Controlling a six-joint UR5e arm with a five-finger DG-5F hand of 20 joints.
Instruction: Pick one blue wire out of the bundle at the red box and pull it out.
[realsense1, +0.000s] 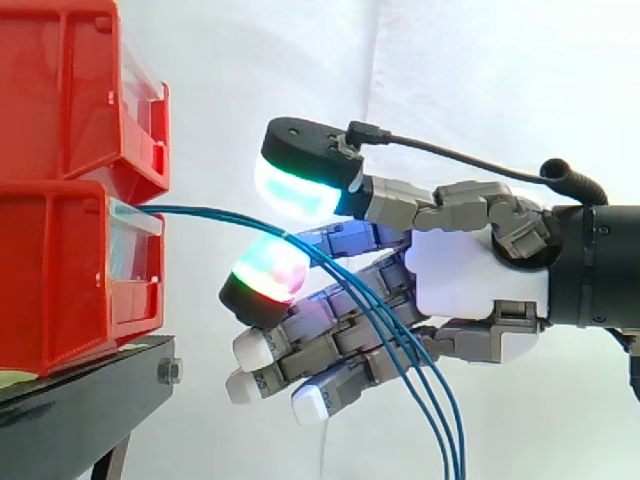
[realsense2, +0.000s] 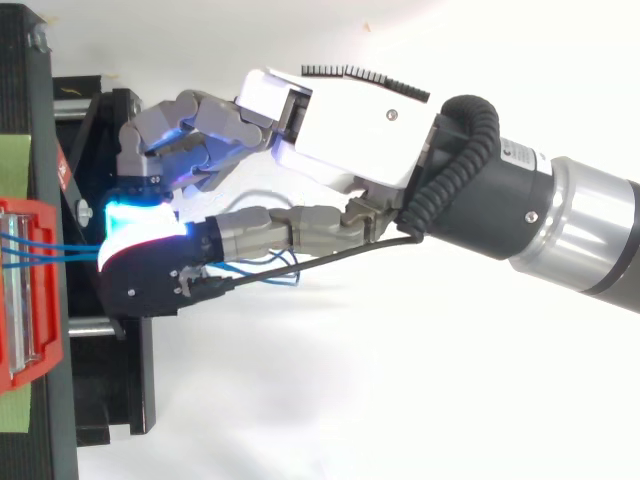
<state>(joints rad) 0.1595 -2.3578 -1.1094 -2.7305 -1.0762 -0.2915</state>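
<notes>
Just beside the red box (realsense1: 60, 280), the hand (realsense1: 470, 270) is at the blue wires (realsense1: 200, 213); whether it grips any cannot be told. The next move is probably to draw one wire away from the box.

White curtain (realsense1: 480, 80), brightly and evenly lit, with one soft vertical fold at upper centre of the side view, hangs behind a black stand (realsense1: 70, 410) at lower left, whose frame runs down the left edge of the top view over a white ground (realsense2: 380, 400).
</notes>
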